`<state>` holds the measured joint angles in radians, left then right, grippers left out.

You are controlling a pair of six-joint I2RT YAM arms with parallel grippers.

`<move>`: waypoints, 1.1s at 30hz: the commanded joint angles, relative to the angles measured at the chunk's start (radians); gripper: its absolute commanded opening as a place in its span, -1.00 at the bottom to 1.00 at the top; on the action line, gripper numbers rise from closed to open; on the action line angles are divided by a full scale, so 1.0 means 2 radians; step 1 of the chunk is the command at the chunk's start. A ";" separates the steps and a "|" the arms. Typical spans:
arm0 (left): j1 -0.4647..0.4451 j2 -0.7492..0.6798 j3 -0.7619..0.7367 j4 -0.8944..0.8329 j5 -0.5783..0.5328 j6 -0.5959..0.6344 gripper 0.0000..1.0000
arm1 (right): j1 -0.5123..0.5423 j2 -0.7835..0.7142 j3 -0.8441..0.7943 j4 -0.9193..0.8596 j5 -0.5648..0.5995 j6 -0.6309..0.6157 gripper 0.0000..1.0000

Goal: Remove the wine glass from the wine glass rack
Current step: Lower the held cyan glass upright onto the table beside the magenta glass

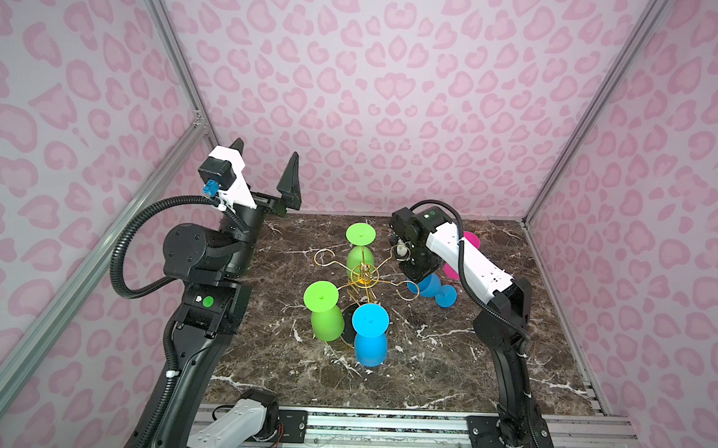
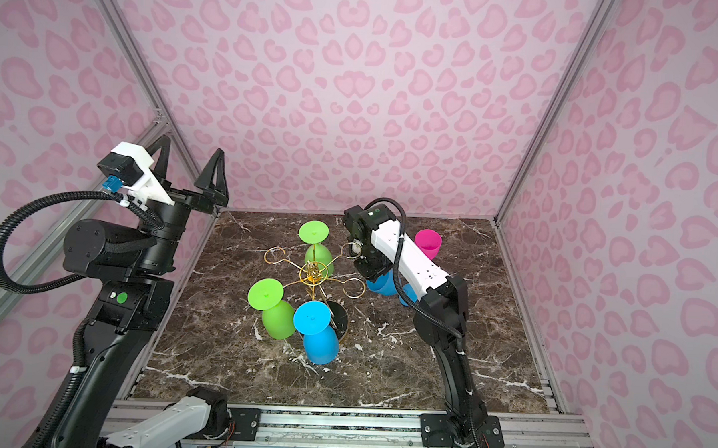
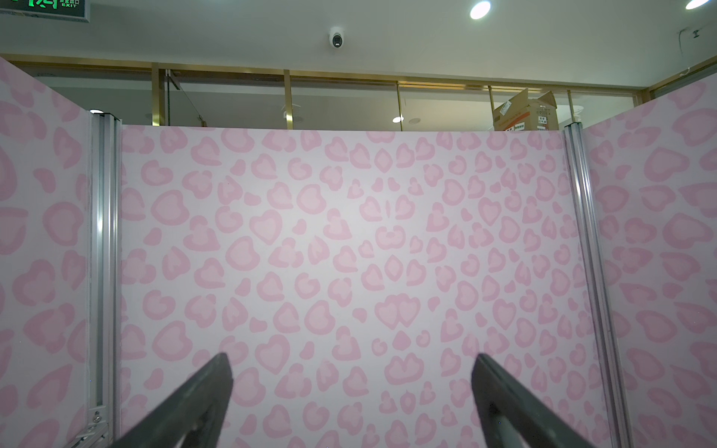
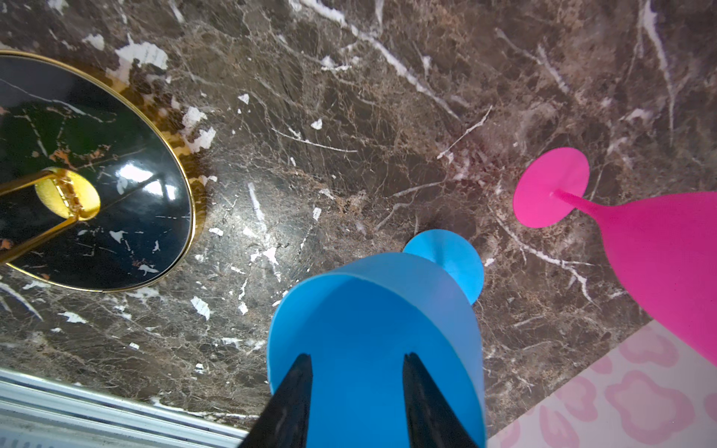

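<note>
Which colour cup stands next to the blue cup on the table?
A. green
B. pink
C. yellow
B: the pink glass stands on its foot beside the blue glass on the marble table.

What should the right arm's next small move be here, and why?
Probably lift the right gripper straight up, clear of the tipped blue wine glass: its foot is not flat on the table, so it still needs setting upright, while a hanging blue glass and two green glasses are on the wine glass rack. If the fingers grip it, release first.
</note>
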<state>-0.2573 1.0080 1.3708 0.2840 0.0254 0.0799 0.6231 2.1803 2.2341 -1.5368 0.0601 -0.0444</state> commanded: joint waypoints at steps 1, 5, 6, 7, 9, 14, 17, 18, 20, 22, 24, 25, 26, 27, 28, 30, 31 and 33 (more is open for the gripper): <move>-0.001 -0.001 -0.001 0.011 -0.003 0.005 0.94 | 0.001 -0.004 -0.004 -0.006 0.007 0.003 -0.18; -0.001 -0.001 -0.001 0.011 -0.003 0.005 0.95 | 0.001 -0.010 -0.011 -0.007 0.017 0.005 -0.18; -0.001 -0.001 0.000 0.011 -0.003 0.005 0.94 | 0.001 -0.011 -0.013 -0.007 0.018 0.005 -0.19; 0.000 -0.001 0.000 0.011 -0.003 0.005 0.94 | 0.001 -0.012 -0.015 -0.007 0.020 0.006 -0.18; -0.001 -0.002 -0.001 0.011 -0.004 0.005 0.94 | 0.001 -0.016 -0.020 -0.008 0.022 0.007 -0.19; -0.001 -0.002 -0.001 0.011 -0.004 0.005 0.94 | 0.001 -0.026 -0.026 -0.009 0.034 0.010 -0.19; 0.000 -0.002 -0.001 0.011 -0.003 0.004 0.94 | 0.000 -0.031 -0.026 -0.009 0.037 0.011 -0.19; 0.000 -0.003 -0.001 0.011 -0.004 0.004 0.94 | 0.000 -0.034 -0.028 -0.009 0.038 0.012 -0.19; 0.000 -0.003 -0.001 0.011 -0.004 0.004 0.94 | 0.000 -0.037 -0.031 -0.009 0.039 0.012 -0.18; 0.000 -0.004 -0.001 0.011 -0.004 0.004 0.94 | -0.001 -0.040 -0.035 -0.009 0.041 0.013 -0.19; -0.001 -0.005 -0.001 0.011 -0.004 0.005 0.94 | -0.002 -0.042 -0.039 -0.010 0.042 0.014 -0.18; -0.001 -0.005 -0.001 0.011 -0.004 0.005 0.94 | -0.003 -0.042 -0.042 -0.010 0.043 0.014 -0.18; 0.000 -0.006 -0.001 0.011 -0.004 0.005 0.94 | -0.002 -0.043 -0.045 -0.011 0.044 0.015 -0.19; 0.000 -0.006 -0.001 0.011 -0.004 0.005 0.94 | -0.003 -0.044 -0.046 -0.011 0.044 0.015 -0.19; -0.001 -0.006 -0.001 0.012 -0.004 0.005 0.94 | -0.003 -0.046 -0.047 -0.010 0.045 0.016 -0.18; 0.000 -0.007 -0.001 0.012 -0.004 0.005 0.94 | -0.002 -0.048 -0.049 -0.010 0.044 0.016 -0.19; 0.000 -0.007 -0.001 0.012 -0.004 0.005 0.94 | -0.002 -0.050 -0.050 -0.011 0.045 0.017 -0.19; 0.000 -0.007 -0.001 0.012 -0.005 0.005 0.94 | -0.003 -0.055 -0.056 -0.012 0.046 0.018 -0.18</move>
<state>-0.2577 0.9970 1.3701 0.2844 0.0193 0.0807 0.6186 2.0811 2.1323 -1.5372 0.1383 -0.0177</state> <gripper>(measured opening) 0.972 0.409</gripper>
